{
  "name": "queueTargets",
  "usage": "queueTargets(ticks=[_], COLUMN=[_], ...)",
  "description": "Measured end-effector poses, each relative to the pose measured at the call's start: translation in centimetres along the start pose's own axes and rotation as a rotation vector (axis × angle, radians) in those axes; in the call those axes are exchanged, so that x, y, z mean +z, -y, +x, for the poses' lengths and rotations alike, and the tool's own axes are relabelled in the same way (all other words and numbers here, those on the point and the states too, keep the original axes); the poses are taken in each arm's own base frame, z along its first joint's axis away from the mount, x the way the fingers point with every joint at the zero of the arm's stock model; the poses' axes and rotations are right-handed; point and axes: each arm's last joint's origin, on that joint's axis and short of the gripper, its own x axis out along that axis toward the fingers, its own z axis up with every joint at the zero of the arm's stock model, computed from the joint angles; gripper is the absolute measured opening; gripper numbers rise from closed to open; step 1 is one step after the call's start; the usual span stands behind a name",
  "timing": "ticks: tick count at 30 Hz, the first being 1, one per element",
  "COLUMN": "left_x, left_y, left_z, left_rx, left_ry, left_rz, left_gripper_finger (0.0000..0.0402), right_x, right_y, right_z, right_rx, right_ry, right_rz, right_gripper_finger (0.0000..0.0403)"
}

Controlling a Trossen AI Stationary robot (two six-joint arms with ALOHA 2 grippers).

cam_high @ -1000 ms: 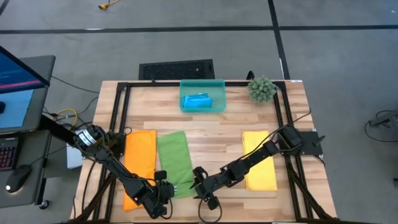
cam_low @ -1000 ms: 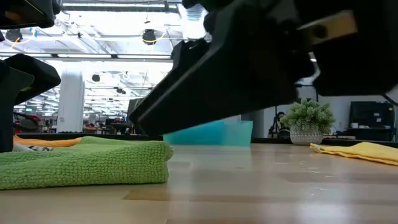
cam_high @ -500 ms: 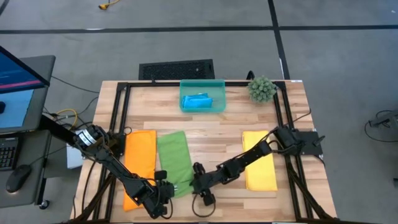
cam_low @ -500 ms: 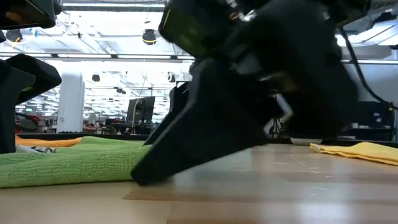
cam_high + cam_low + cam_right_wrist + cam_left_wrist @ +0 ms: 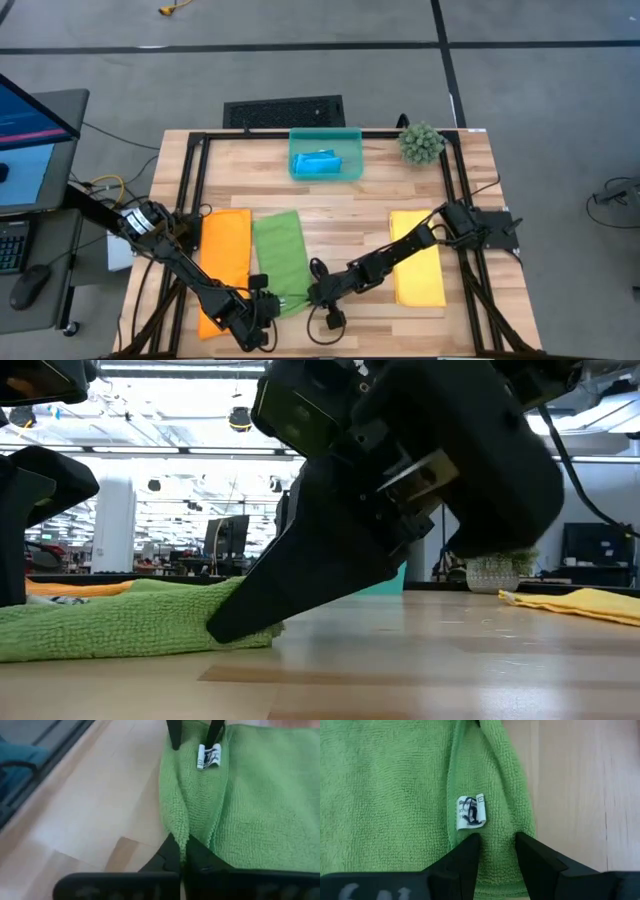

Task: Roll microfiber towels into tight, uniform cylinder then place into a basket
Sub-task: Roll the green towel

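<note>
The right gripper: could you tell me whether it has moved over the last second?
Yes. In the low view the right gripper has come down to the green towel edge, where it has shut on the towel.

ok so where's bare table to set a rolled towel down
Bare wood lies between the green towel and the yellow towel, and in front of the basket. It is crowded at the green towel's near edge: the left gripper straddles a fold there and the right gripper pinches the edge shut.
</note>
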Motion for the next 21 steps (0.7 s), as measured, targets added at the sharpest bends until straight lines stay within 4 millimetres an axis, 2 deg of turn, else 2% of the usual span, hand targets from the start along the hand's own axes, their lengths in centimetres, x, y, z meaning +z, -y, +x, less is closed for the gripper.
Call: queueTargets(ticks=[4,10,15,21], left_x=[-0.1,-0.5,-0.7,-0.4], left_y=[0.1,0.5,1.1,2.0], left_z=[-0.1,-0.3,-1.0,-2.4], left_rx=[-0.003,-0.012,-0.006,0.014], left_ry=[0.001,0.001,-0.020,-0.033], left_rz=[0.000,0.012,0.014,0.072], left_gripper_finger=[0.0125,0.0125,0.0125,0.0125], right_x=[0.1,0.2,0.2,0.3], right_y=[0.0,0.2,0.2,0.4], right_z=[0.0,0.1,0.1,0.0], right_rx=[0.014,0.024,0.028,0.043], right_ry=[0.016,0.031,0.035,0.032], right_rz=[0.070,0.138,0.162,0.177], right_gripper_finger=[0.0032,0.0009,0.0018,0.0008])
